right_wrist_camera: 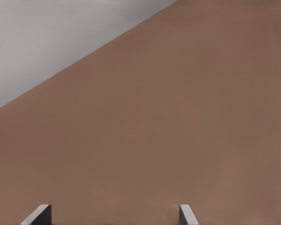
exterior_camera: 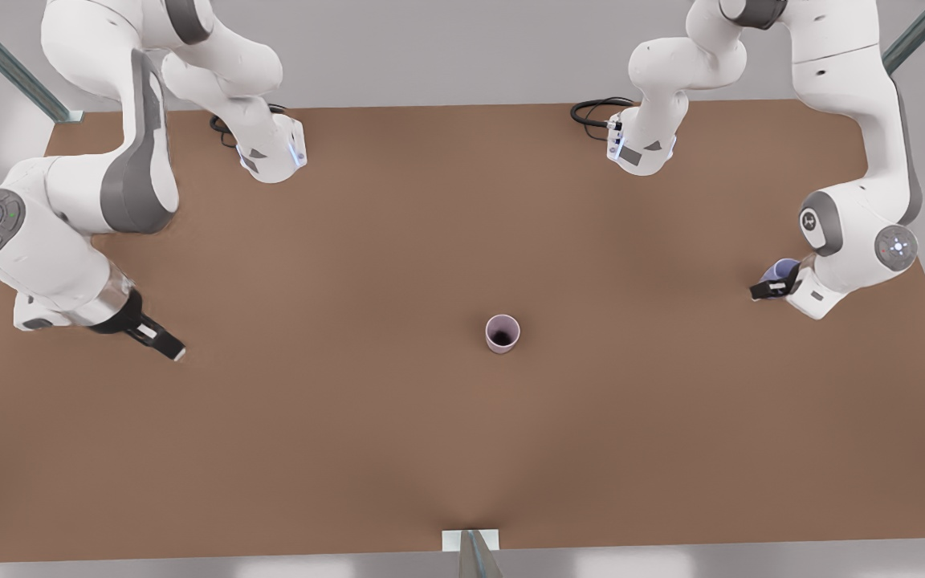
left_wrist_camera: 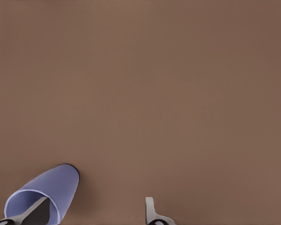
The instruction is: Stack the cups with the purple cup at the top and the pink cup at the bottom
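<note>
The pink cup point(exterior_camera: 503, 334) stands upright near the middle of the brown table point(exterior_camera: 398, 241), its dark inside showing. The purple cup point(exterior_camera: 782, 270) is at the front view's right, right against my left gripper point(exterior_camera: 769, 291). In the left wrist view the purple cup point(left_wrist_camera: 49, 192) leans with its mouth toward the camera, and one fingertip point(left_wrist_camera: 33, 211) overlaps that mouth; the left gripper point(left_wrist_camera: 91, 216) is open, its other finger well clear of the cup. My right gripper point(exterior_camera: 167, 347) waits low over the table at the front view's left, open point(right_wrist_camera: 113, 216) with nothing between its fingers.
Both arm bases point(exterior_camera: 274, 152) point(exterior_camera: 641, 148) stand at the table's far edge with black cables beside them. A small bracket point(exterior_camera: 470, 542) sits at the near edge. Grey floor point(right_wrist_camera: 61, 37) lies beyond the table edge in the right wrist view.
</note>
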Motion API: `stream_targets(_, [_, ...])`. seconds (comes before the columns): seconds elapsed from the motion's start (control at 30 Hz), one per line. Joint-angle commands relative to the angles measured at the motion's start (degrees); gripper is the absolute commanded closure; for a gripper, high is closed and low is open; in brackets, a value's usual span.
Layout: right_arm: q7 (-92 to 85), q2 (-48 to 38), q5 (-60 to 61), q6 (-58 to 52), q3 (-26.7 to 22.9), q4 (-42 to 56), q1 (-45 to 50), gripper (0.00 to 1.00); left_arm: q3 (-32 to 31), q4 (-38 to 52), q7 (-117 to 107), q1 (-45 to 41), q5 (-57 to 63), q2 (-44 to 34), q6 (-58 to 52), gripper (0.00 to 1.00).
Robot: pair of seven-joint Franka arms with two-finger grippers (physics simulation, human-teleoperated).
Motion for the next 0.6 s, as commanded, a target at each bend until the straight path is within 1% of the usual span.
stream_targets(0.0, [-32.7,-3.6,-4.5,-1.5,0.5,-3.4,-1.8,0.00,1.0,-1.3,5.6,0.4,0.4,0.1,8.7,0.00])
stream_targets(0.03, [-35.1,-3.6,-4.1,-1.6,-1.1,-3.5,-2.7,0.00,1.6,-2.3,5.6,0.4,0.4,0.2,9.2,0.00])
stream_targets(0.1, [-36.3,-3.8,-4.1,-2.3,-0.9,-4.4,-4.3,0.00,1.9,-3.6,5.7,0.4,0.4,0.2,9.3,0.00])
stream_targets(0.13, [-36.2,-3.5,-4.1,-4.0,-0.9,-3.6,-3.9,0.00,2.5,-3.9,5.8,0.4,0.4,0.2,9.4,0.00])
stream_targets(0.17, [-36.3,-2.1,-4.0,-3.3,-0.9,-2.7,-3.9,0.00,2.7,-4.0,5.9,0.4,0.4,0.3,9.3,0.00])
stream_targets(0.23, [-36.4,-2.0,-3.3,-4.1,-0.9,-2.8,-3.9,0.00,3.1,-5.7,5.9,0.4,0.4,0.5,10.0,0.00])
stream_targets(0.27, [-42.7,-1.7,-3.2,-3.2,-0.9,-2.8,-4.2,0.00,3.1,-6.1,5.9,0.4,0.5,0.5,10.0,0.00])
stream_targets(0.3, [-43.6,-0.1,-3.2,-3.6,-1.1,-1.4,-4.4,0.00,3.7,-6.1,6.0,0.4,0.5,0.5,10.0,0.00])
stream_targets(0.37, [-43.3,0.3,-3.1,-4.1,-1.2,-0.5,-4.2,0.00,5.2,-6.1,8.4,0.4,0.5,0.5,10.0,0.00])
stream_targets(0.4, [-43.3,1.4,-2.2,-4.0,-1.1,-0.2,-3.8,0.00,5.2,-7.0,8.3,0.4,0.5,0.5,10.3,0.00])
stream_targets(0.57, [-43.2,1.4,-2.1,-4.2,-1.1,0.3,-3.7,0.00,5.7,-10.1,8.4,0.5,0.5,1.1,12.6,0.00])
